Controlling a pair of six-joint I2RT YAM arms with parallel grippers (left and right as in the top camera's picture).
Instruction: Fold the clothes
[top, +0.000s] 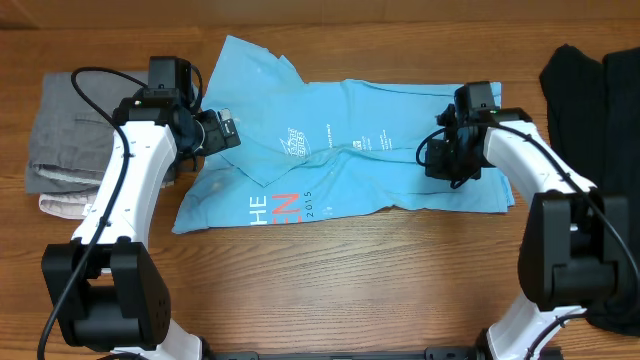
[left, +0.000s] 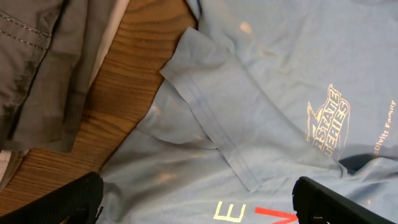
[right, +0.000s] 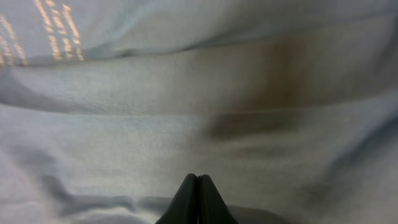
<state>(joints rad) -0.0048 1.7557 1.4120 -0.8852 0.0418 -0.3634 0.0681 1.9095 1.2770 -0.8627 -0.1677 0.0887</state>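
The right gripper (right: 198, 190) is clenched, its two fingertips pressed flat together and set low on the shirt (top: 380, 150) near its right end. Whether any cloth is caught between them cannot be told. Blue cloth fills the right wrist view around it, with rows of pale text (right: 56, 31) at the upper left.

The left gripper (left: 196, 202) is released, jaws wide apart, hanging over the shirt's left part just below a sleeve (left: 211, 112) that lies flat and points up-left. A white logo (left: 326, 121) sits to the right of that sleeve, and the tops of white and red letters (top: 275, 208) show near the lower left edge.

The shirt lies across the middle of the table (top: 350, 290), its long side running left to right and a corner sticking out at the upper left. A grey pile (top: 60, 140) lies just beside it on the left, and a black pile (top: 590, 100) lies apart at the right edge.
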